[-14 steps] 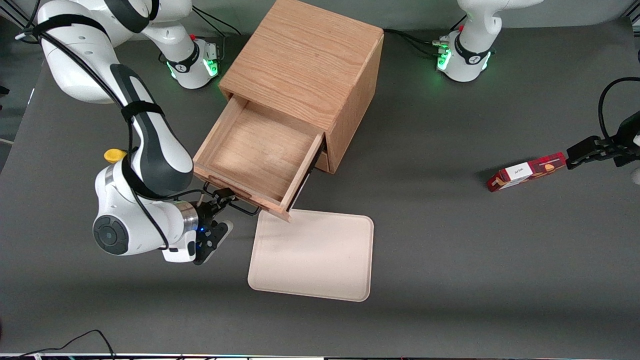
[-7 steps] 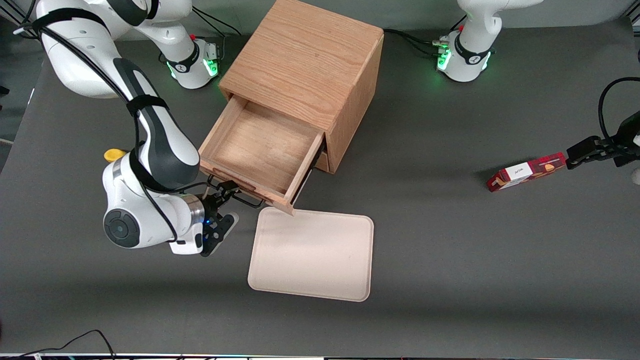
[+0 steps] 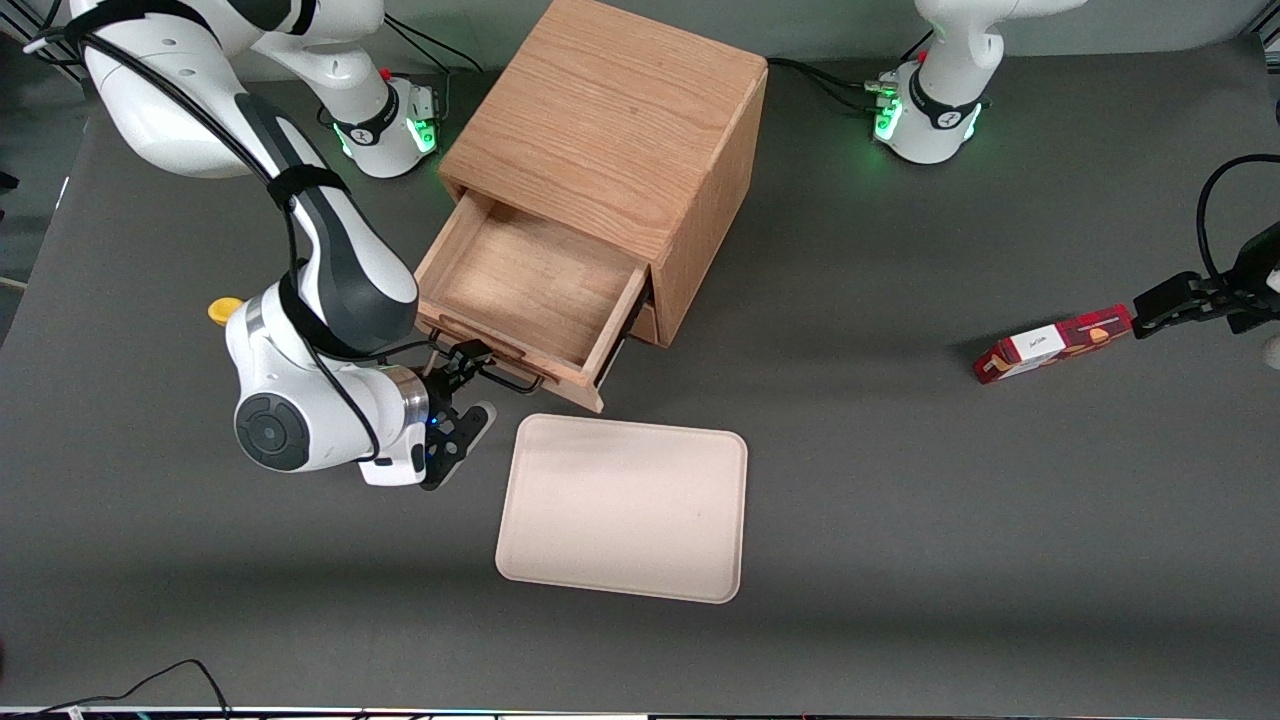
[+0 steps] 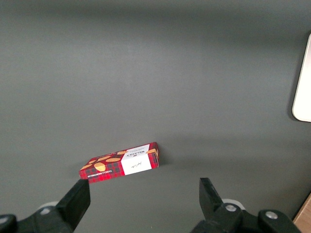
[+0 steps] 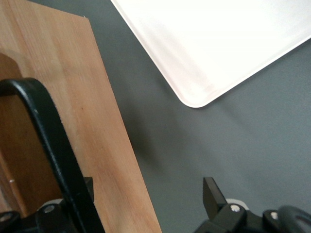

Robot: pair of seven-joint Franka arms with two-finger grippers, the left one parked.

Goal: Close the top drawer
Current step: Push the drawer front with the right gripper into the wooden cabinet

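I am seeing the top drawer (image 3: 525, 285) standing partly pulled out of the oak cabinet (image 3: 610, 120), its shallow tray bare inside. Its front panel is facing the front camera at a slant.

The gripper (image 3: 470, 395) is sitting just in front of that panel, at the end toward the working arm. Its fingers (image 5: 214, 194) are spread apart and clenching nothing. In the right wrist view, the black wire handle (image 5: 46, 141) is running across the drawer front (image 5: 73, 97) close against one finger. I cannot tell whether the two are actually touching.

A pale rectangular tray (image 3: 625, 510) is lying flat on the grey table (image 3: 900, 500), nearer the front camera than the drawer. Its closest corner (image 5: 194, 99) is lying just beside the drawer's front corner, apparently with a narrow gap.

A small yellow object (image 3: 226, 310) is showing from under the working arm's forearm, toward that arm's end of the table. A red snack box (image 3: 1055, 343) is resting well apart, toward the parked arm's end.

A sliver of wood under the open drawer is probably the lower drawer (image 3: 645, 325).
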